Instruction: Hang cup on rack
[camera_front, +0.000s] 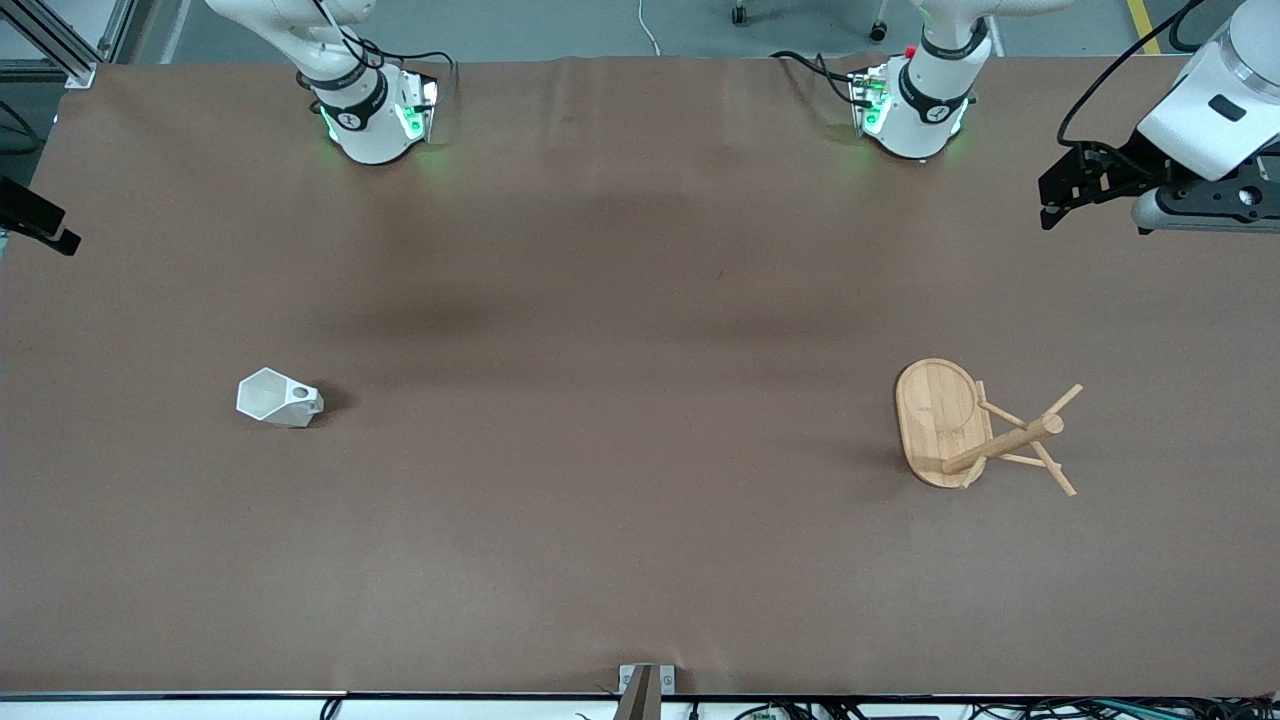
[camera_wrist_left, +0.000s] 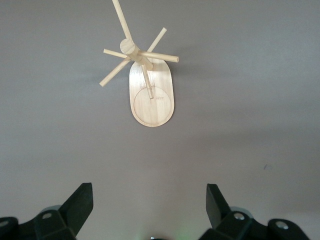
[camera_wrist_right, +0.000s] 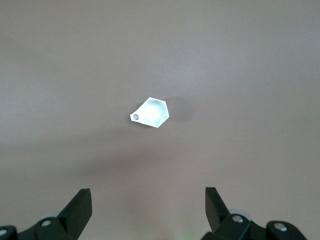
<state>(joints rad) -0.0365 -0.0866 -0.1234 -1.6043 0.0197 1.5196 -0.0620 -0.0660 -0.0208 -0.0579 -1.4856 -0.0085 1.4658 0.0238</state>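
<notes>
The white faceted cup (camera_front: 278, 398) seems to lie on its side on the brown table toward the right arm's end, with its handle hole facing up. It also shows in the right wrist view (camera_wrist_right: 150, 113). The bamboo rack (camera_front: 960, 425) stands on its oval base toward the left arm's end, and it shows in the left wrist view (camera_wrist_left: 150, 85). My left gripper (camera_front: 1050, 205) (camera_wrist_left: 148, 197) hangs open and empty high over the table's edge, apart from the rack. My right gripper (camera_front: 40, 222) (camera_wrist_right: 148, 200) is open and empty, high above the cup's end of the table.
The two arm bases (camera_front: 375, 110) (camera_front: 915, 105) stand along the table edge farthest from the front camera. A small metal bracket (camera_front: 645, 685) sits at the nearest edge. The brown cloth (camera_front: 620, 400) covers the table between cup and rack.
</notes>
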